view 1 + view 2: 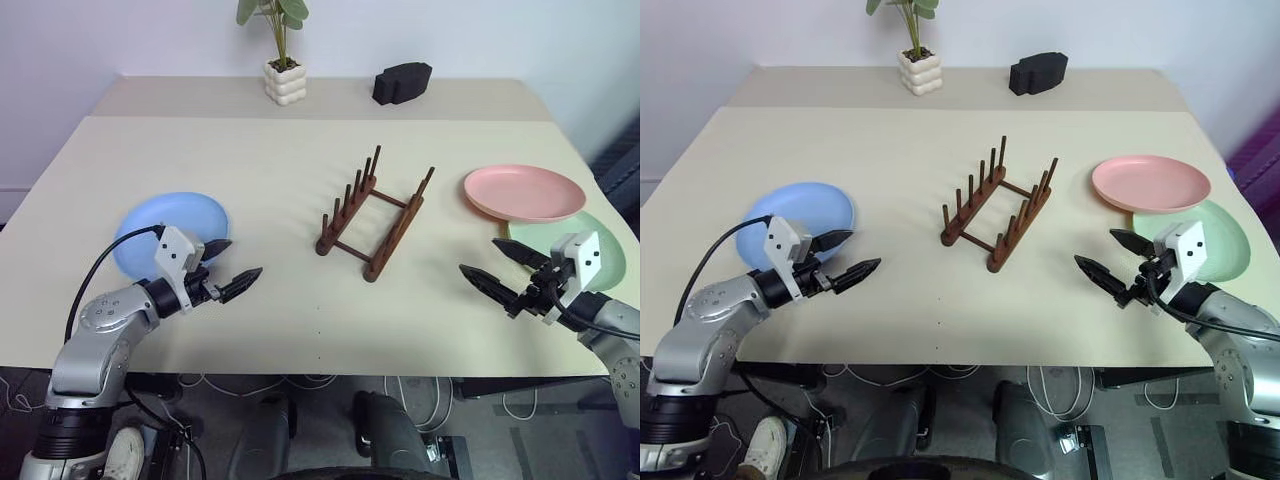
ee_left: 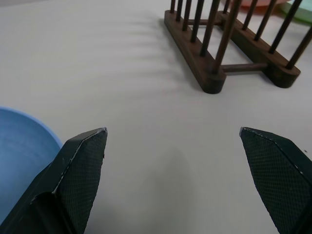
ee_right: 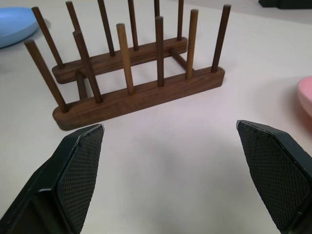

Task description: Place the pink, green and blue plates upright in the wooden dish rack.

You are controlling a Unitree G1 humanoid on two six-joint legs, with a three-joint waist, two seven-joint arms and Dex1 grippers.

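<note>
the wooden dish rack (image 1: 372, 222) stands empty mid-counter (image 1: 280, 160). blue plate (image 1: 172, 230) lies left; pink plate (image 1: 523, 192) overlaps green plate (image 1: 600, 238) right. left end effector (image 1: 232, 267) and right end effector (image 1: 497, 266) hover spread wide, holding nothing.

Head pair: both eyes look forward and down from above the near edge of the worktop (image 1: 300, 330), taking in its whole surface up to the back wall.
Stereo offset: the two eye views share nearly the same scene, slightly shifted sideways.
Left wrist camera: sits low and close over the worktop, looking between its own fingers (image 2: 80, 170) toward the wooden dish rack (image 2: 214, 73).
Right wrist camera: also low, facing the wooden dish rack from its opposite side.
Shared part: all four views hold the rack.
</note>
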